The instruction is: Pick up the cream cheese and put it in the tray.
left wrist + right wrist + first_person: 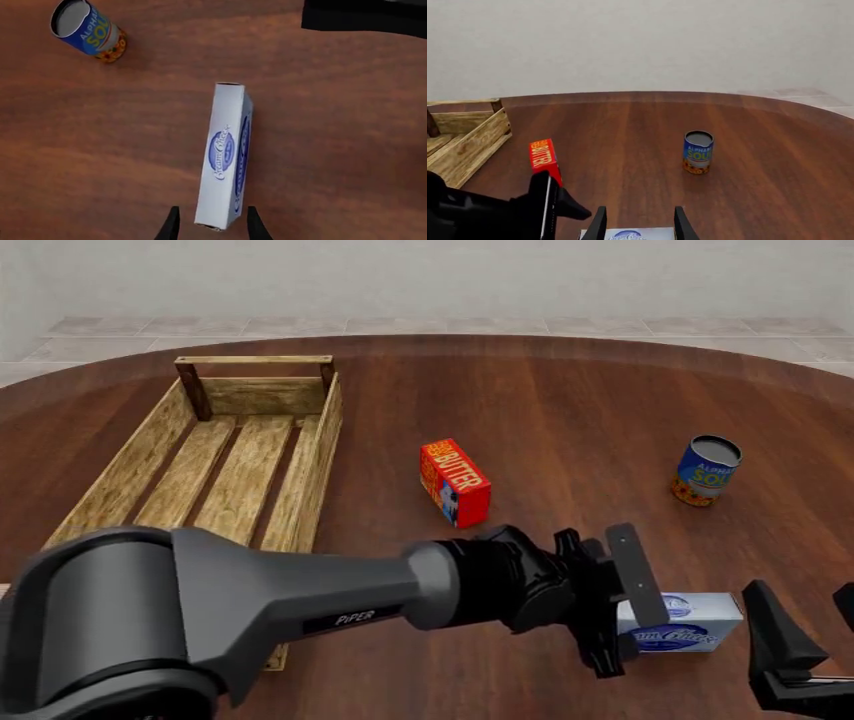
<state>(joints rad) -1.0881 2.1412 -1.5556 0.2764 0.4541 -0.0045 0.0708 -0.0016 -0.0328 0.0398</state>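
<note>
Left wrist view: I see the cream cheese box [225, 156] lying on its narrow side on the wooden table [347, 150], its near end between my left gripper [211, 226] fingertips. The jaws are spread on either side of it, not yet pressing. A soup can [89, 30] lies well apart.

Front view: my left arm reaches across to the cream cheese box [687, 624] at the table's near right. The left gripper [617, 602] is at the box's left end. The right gripper [801, 650] hovers just beside the box's other end; I cannot tell its state here. The tray [220, 475] sits far left, well apart.

Right wrist view: the right gripper [638, 222] fingers stand spread, holding nothing, just above the cream cheese box [627, 234].

How to do it well: I judge I should close squarely on the box's long faces, then lift straight up.

In the way: the butter box [454, 482] stands between box and tray; I would carry above it.
</note>
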